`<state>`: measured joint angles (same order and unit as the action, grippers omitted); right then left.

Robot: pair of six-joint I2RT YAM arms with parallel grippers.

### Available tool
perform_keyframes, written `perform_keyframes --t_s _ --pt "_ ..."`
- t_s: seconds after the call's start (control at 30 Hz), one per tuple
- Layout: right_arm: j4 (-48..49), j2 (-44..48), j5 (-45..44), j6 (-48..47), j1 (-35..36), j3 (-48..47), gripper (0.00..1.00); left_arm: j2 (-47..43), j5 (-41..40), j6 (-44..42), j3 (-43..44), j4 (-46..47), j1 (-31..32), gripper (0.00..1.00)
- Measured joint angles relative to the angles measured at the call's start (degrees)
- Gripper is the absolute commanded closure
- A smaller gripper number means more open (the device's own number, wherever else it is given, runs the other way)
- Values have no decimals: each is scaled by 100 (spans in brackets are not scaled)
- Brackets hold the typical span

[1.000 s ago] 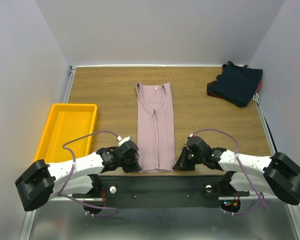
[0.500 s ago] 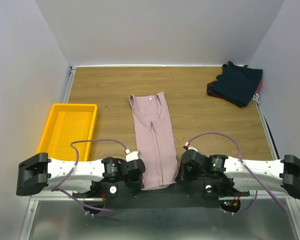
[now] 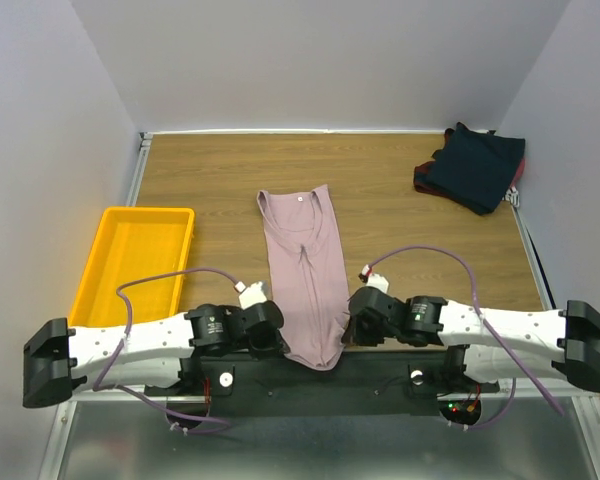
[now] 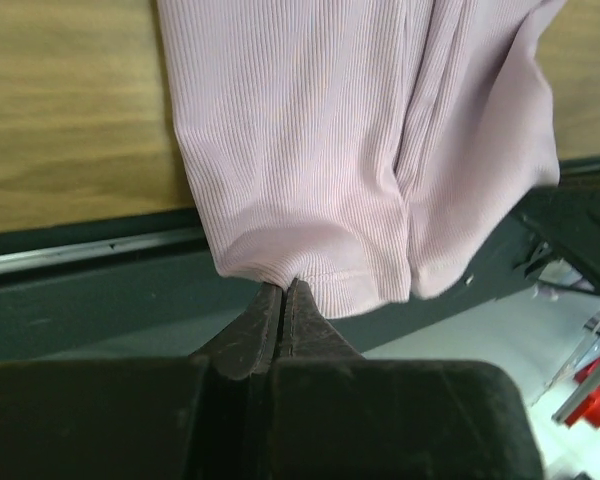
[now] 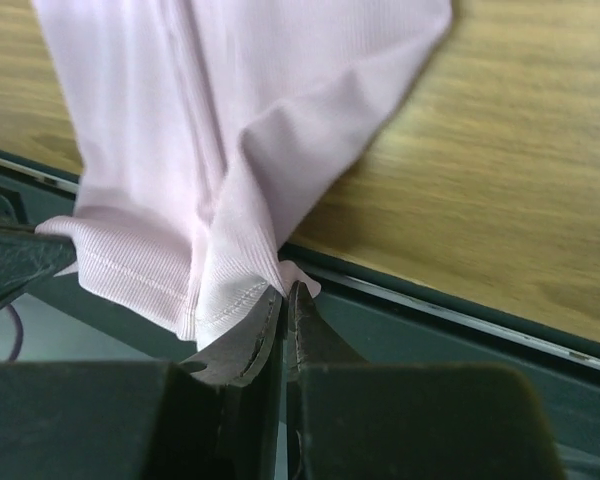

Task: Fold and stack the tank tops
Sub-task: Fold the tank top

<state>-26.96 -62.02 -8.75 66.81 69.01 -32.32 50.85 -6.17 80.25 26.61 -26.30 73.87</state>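
A dusty pink tank top (image 3: 306, 270) lies lengthwise down the middle of the wooden table, folded narrow, neck end far from me. Its hem hangs over the near table edge onto the dark rail. My left gripper (image 3: 270, 345) is shut on the hem's left corner (image 4: 285, 283). My right gripper (image 3: 352, 335) is shut on the hem's right corner (image 5: 288, 285). The hem sags in a curve between the two grips. Dark navy tank tops (image 3: 475, 167) with a maroon edge sit in a heap at the far right corner.
A yellow plastic tray (image 3: 132, 262) rests on the left side of the table. The dark metal rail (image 3: 330, 375) runs along the near edge beneath both grippers. Grey walls enclose the table on three sides.
Both grippers pulled the pink top's hem toward me and over the near edge. The top slid nearer and its neck end shifted left. The hem corners have since risen.
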Motion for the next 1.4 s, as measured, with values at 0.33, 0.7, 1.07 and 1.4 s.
perform_keyframes --t_s 0.33,0.7,1.07,1.4 --pt "-136 -155 -358 -476 -595 -717 99 11 -160 -837 442 -61 -1443 100" --pt "-96 -1165 -595 -1451 -1694 -1578 99 573 -177 -1998 796 260 -2761 100" --pt "308 -2041 -575 -2028 -2129 -2046 99 1329 -98 -2732 1056 909 -3554 100" --pt "531 -2422 -525 -2343 -2367 -2507 99 1838 -4 -3244 1576 1241 -3974 100"
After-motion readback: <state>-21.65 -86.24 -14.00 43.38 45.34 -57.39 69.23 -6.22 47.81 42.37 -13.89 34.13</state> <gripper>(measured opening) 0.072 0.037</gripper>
